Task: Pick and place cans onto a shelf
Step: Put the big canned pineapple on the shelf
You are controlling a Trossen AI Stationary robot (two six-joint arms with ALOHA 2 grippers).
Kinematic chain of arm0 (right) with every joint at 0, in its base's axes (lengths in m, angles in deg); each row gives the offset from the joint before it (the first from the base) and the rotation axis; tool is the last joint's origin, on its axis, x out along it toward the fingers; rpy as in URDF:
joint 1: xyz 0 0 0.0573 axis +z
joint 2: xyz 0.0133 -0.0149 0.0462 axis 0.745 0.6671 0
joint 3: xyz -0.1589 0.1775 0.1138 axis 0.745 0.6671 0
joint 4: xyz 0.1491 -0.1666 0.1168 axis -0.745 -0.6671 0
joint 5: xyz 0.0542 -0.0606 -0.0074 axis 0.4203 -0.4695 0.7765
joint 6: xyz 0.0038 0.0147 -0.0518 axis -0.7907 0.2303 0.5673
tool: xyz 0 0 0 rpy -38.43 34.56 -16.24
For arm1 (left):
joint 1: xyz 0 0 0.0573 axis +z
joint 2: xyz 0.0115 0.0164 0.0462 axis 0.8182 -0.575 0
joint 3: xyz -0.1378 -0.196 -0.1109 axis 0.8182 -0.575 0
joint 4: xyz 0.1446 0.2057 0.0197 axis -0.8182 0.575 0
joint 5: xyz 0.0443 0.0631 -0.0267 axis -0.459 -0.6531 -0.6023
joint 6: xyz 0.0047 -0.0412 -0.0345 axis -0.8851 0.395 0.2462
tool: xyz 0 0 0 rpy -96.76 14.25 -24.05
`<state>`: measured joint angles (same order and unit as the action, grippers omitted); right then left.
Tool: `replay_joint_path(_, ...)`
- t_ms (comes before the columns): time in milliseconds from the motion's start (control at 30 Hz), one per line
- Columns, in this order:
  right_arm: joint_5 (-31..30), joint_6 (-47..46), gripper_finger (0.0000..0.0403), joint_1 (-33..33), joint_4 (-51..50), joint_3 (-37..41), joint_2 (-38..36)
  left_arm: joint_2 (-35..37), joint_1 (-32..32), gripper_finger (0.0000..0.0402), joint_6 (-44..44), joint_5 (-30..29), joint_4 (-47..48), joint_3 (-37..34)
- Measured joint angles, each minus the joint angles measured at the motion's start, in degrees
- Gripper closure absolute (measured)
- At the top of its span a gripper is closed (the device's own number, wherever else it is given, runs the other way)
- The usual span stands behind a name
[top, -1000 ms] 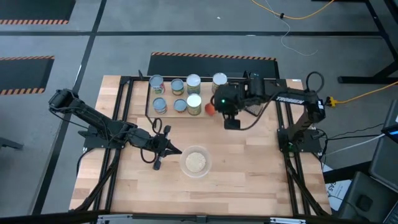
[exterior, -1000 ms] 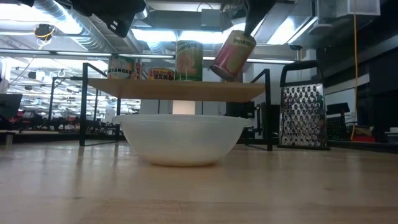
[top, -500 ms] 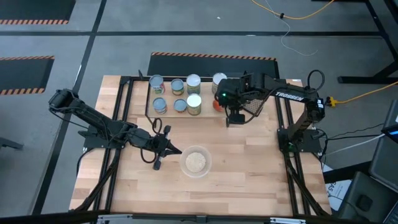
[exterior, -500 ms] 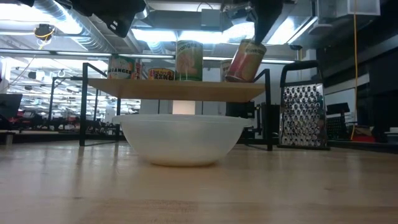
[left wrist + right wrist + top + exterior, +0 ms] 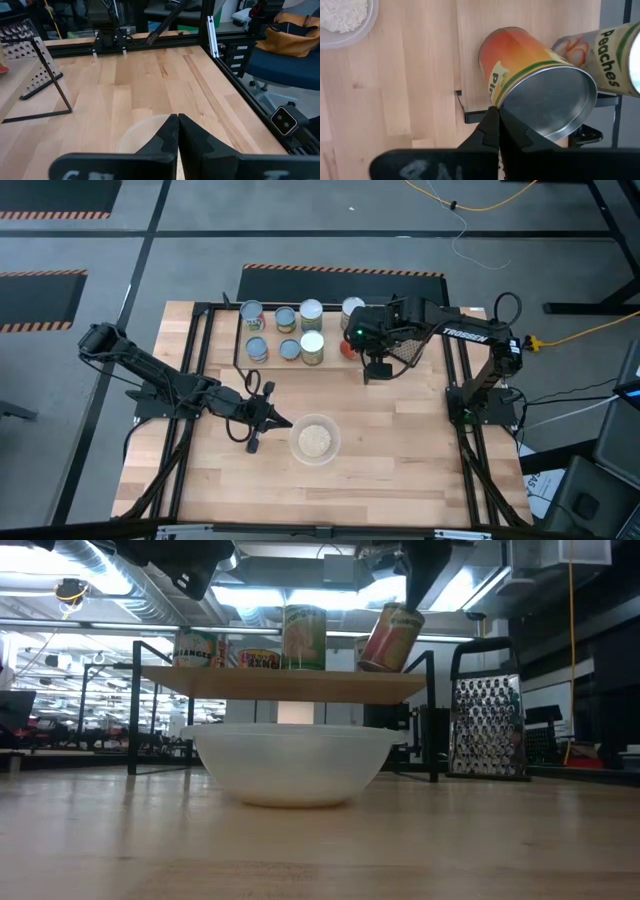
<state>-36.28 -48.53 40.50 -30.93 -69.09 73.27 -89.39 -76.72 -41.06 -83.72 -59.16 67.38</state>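
The light-wood shelf [image 5: 300, 330] [image 5: 280, 683] stands at the table's far side with several cans upright on it, among them a white-topped one [image 5: 311, 311] and a Peaches can [image 5: 600, 55]. My right gripper [image 5: 362, 352] [image 5: 498, 125] is shut on a red-orange can [image 5: 345, 348] [image 5: 390, 637] at the shelf's right end. The can's lower edge is at board height; whether it touches the board, I cannot tell. My left gripper [image 5: 286, 423] [image 5: 177, 131] is shut and empty beside the glass bowl [image 5: 315, 440]. My right gripper pinches the rim of the red-orange can's silver top end [image 5: 509, 116] between its two fingers. The fingers [image 5: 415, 585] come from above, pointing down. The can hangs tilted below them, its top leaning toward the table's right.
The clear bowl of pale grains [image 5: 292, 762] sits at mid-table in front of the shelf. A metal grater [image 5: 487, 727] [image 5: 25, 55] stands right of the shelf. Black frame rails [image 5: 465, 430] run along the table's sides. Bare wood lies near the front edge [image 5: 320, 500].
My right gripper has carried the red-orange can toward the table's right and far edges and a little down, over the shelf's right end. The can has tipped closer to upright. In the last half second it has kept still.
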Motion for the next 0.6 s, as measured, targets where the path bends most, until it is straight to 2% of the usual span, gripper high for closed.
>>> replay_joint_path(600, 0.03, 0.13, 0.0387, 0.0, 0.03, 0.02, 0.0, 0.0, 0.0, 0.0401, 0.0, 0.0, 0.0, 0.0)
